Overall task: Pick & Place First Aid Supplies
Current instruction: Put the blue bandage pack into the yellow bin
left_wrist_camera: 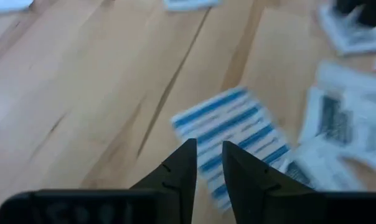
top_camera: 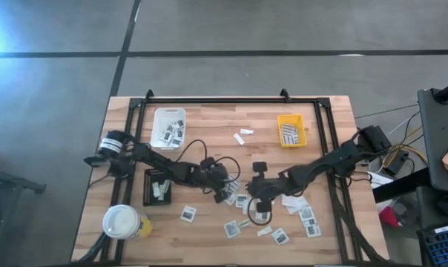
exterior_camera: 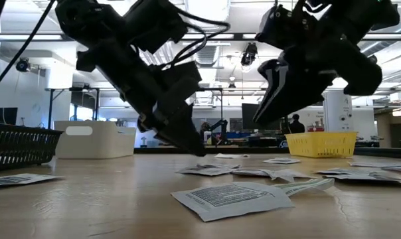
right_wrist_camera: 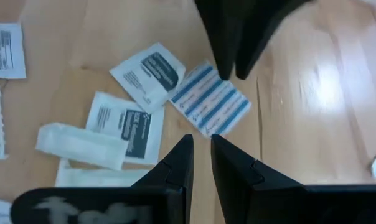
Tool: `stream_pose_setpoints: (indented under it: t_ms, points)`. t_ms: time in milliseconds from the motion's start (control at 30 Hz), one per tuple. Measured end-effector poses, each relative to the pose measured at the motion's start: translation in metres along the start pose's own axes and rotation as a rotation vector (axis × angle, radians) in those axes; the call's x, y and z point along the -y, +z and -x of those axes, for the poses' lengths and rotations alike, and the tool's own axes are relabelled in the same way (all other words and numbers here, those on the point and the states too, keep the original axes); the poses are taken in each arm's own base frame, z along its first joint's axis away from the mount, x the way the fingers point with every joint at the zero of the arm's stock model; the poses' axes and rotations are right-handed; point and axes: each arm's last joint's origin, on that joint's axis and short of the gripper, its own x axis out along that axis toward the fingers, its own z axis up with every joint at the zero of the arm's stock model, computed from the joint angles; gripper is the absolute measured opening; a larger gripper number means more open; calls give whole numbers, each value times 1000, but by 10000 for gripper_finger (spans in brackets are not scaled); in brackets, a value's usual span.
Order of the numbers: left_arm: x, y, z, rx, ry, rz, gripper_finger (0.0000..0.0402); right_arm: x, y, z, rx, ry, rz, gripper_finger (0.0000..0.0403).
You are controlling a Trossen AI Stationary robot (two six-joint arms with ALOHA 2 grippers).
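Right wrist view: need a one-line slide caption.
Right gripper and left gripper converge on a blue-striped packet lying flat on the wooden table among white packets.

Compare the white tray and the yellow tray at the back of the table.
The white plastic tray sits on the left arm's side; the small yellow mesh basket tray sits on the right arm's. The white tray is larger than the yellow one. White has solid walls; yellow has an open grid. Both hold a few packets.
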Motion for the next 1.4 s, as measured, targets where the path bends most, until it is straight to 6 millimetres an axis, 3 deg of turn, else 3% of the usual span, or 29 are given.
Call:
stream_pose_setpoints:
  t_ms: [500,767,1200,1400]
  points:
    - [-2,-8,-7,-27,32,13,85,-8,14,-19,-10,-3,437,54]
    - [-3,-11,-10,-41,48,40,84,-15,10,-40,-85,7,613,54]
    - [-4,-15,-11,-85,41,118,83,-22,11,-60,-219,17,806,54]
    - [-4,-15,-11,-90,39,126,83,-25,14,-77,-282,-124,813,54]
